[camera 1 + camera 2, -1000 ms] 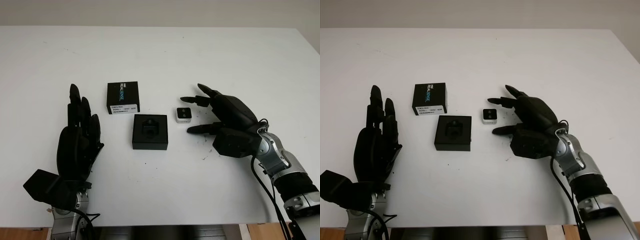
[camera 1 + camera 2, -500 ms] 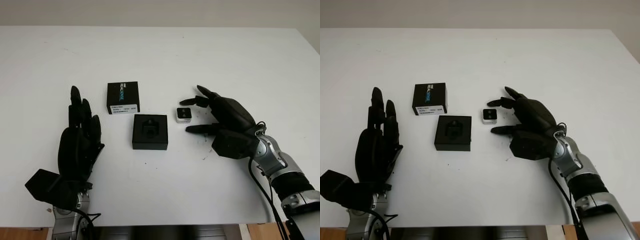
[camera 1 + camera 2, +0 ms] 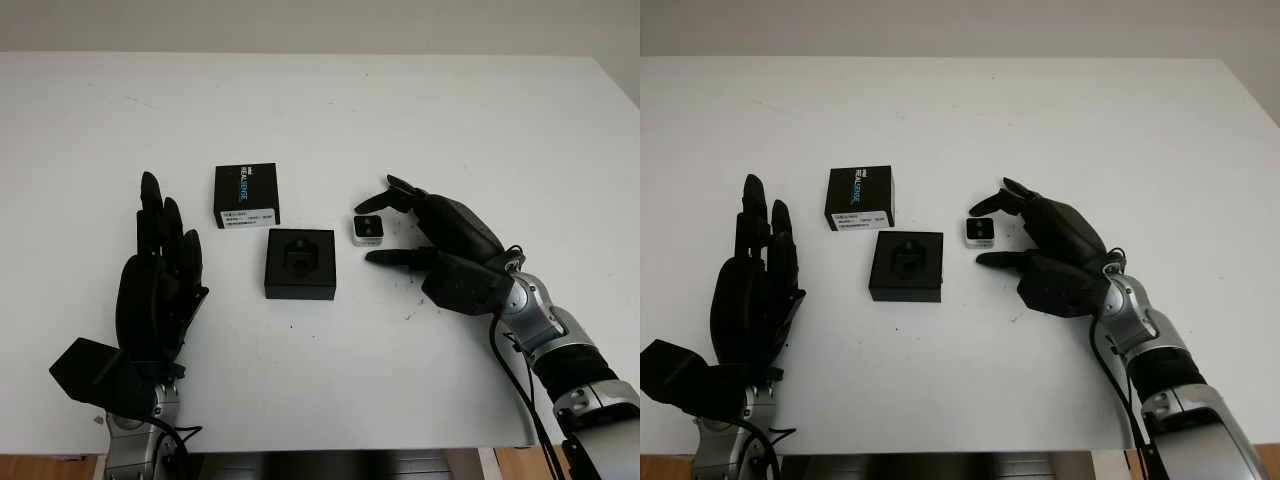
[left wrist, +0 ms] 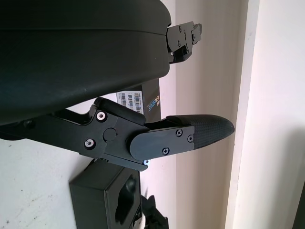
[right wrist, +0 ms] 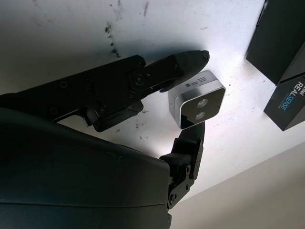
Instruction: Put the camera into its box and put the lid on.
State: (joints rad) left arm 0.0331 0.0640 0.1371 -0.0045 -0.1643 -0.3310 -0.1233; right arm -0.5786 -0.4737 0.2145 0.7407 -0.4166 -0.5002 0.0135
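Since the right hand crept in over the last second, here's where things stand:

right hand fingers: the fingers (image 5: 183, 64) now bracket the camera (image 3: 368, 229) on its near and far sides. In the right wrist view one tip looks to touch the camera's near edge and another sits right against the far side, but I can't tell if there's any real squeeze yet. Partly curled, not clamped.

what changed: a second ago those fingers were wider apart and further right of the camera; the right hand (image 3: 425, 235) has slid left and narrowed around it. The camera itself hasn't budged.

meaning for the task: looks like the pinch is about to happen, so we're at the very start, nothing packed yet.

camera: on the table (image 3: 420, 110), just right of the box (image 3: 300, 264), lenses up.

box: open black tray with a moulded recess, centre of the table, waiting.

lid: the printed lid (image 3: 246, 195) lies just beyond the box, slightly left, apart from it.

left hand: the left hand (image 3: 158, 285) is parked at the near left, open, holding nothing.
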